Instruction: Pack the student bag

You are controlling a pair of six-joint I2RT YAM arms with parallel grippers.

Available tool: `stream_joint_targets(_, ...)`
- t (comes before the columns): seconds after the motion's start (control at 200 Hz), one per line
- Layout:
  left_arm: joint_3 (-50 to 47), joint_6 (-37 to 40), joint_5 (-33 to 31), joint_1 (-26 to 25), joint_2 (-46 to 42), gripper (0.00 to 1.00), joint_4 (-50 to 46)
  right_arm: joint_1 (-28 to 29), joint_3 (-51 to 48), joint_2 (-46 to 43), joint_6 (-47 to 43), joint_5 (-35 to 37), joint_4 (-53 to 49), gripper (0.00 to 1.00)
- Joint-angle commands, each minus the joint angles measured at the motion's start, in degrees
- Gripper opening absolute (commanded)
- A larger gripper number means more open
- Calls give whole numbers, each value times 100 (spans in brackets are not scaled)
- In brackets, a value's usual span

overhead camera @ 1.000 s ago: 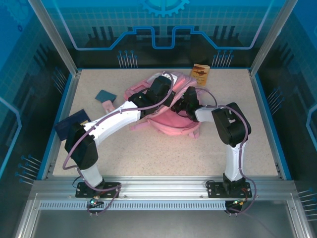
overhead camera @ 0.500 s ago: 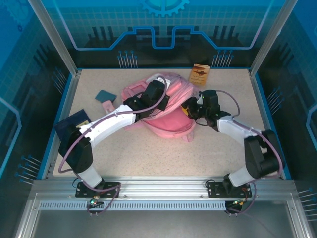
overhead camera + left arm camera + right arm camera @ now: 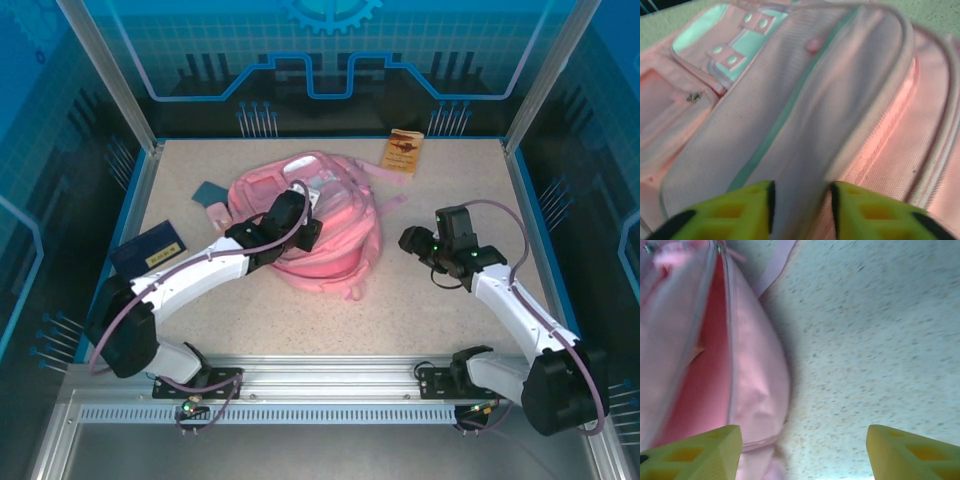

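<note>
The student bag (image 3: 335,205) is a pink backpack lying in the middle of the table, its main zip gaping to show the pink lining (image 3: 700,380). My left gripper (image 3: 305,228) is over the bag's near left side. In the left wrist view its yellow fingers (image 3: 801,200) stand apart, open, with a pale flap of the bag (image 3: 790,110) lying loose in the gap. My right gripper (image 3: 408,238) hangs to the right of the bag, clear of it. It is open wide (image 3: 802,440), with bare table between its fingers and the bag's side (image 3: 757,370) at its left fingertip.
A dark blue book (image 3: 150,250) lies at the left edge. A small teal book (image 3: 208,190) and a small pink item (image 3: 215,212) lie left of the bag. A brown booklet (image 3: 403,150) lies at the back. The speckled tabletop (image 3: 440,310) is bare front right.
My right arm has swung right, off the bag, and its jaws have widened. My left gripper has let go of the fabric and drawn back towards the left. The bag has settled leftwards.
</note>
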Motion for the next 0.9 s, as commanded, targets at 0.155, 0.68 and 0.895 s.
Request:
stream_joint_targets(0.155, -504, -1330, 423, 67, -690, 84, -43, -259, 1688, 1320, -907, 470, -163, 78)
stream_joint_targets(0.68, -1097, -1702, 715, 135, -1459, 99, 51, -1014, 4988, 5626, 535, -276, 606, 66)
stream_joint_targets(0.895, -1201, -1746, 612, 295, -1447, 99, -67, -1101, 5945, 6517, 529, -285, 589, 65)
